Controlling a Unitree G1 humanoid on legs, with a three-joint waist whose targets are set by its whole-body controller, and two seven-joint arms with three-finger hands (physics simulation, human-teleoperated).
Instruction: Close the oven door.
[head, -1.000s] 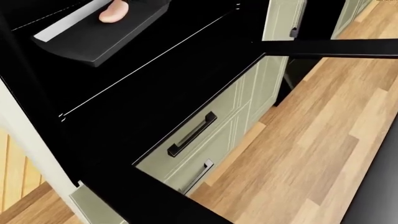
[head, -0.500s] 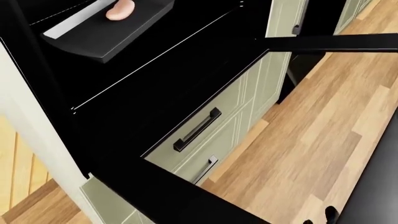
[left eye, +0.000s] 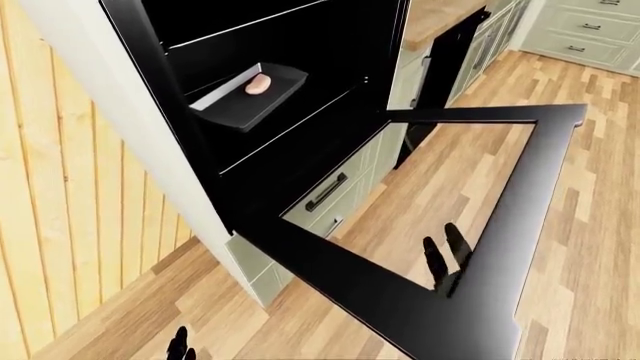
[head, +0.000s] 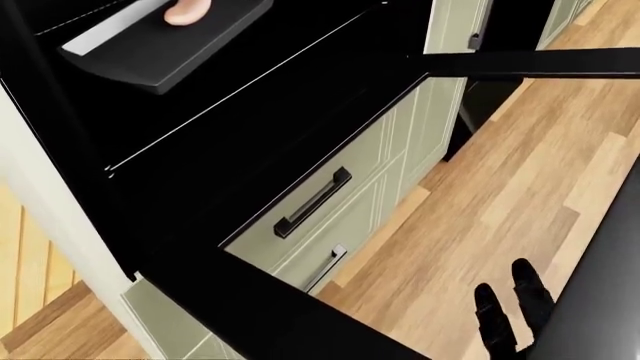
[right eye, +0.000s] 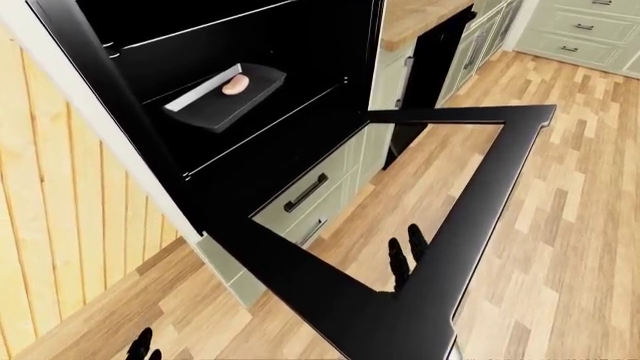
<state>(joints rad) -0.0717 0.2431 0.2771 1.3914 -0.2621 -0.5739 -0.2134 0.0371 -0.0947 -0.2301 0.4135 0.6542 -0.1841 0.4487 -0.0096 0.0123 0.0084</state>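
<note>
A: Where's the oven door (left eye: 500, 225) right now?

B: Dropped flat open, its black frame running from about seven o'clock in the left-eye view out toward two o'clock, with the wooden floor (left eye: 590, 247) showing through the glass.

A: And the hands?

B: The right hand (left eye: 447, 259) is under the door, seen through the glass at about five o'clock. Its dark fingers point up and look loosely spread, with nothing held. I'd judge it sits there to get beneath the panel and push it up. The left hand (left eye: 180, 346) only pokes in at the bottom edge near seven o'clock; I can't tell whether it's spread or pressed together.

A: Anything in the oven?

B: A black tray (left eye: 250, 96) sticks out a little at eleven o'clock, with a pale pink lump of food (left eye: 258, 84) on it. It looks high enough that the door may clear it, but that's a guess.

A: The room?

B: Pale green drawers (left eye: 330, 196) with dark handles sit below the oven, a plank wall (left eye: 60, 225) stands at nine o'clock, and more green cabinets (left eye: 590, 26) are at one o'clock.
</note>
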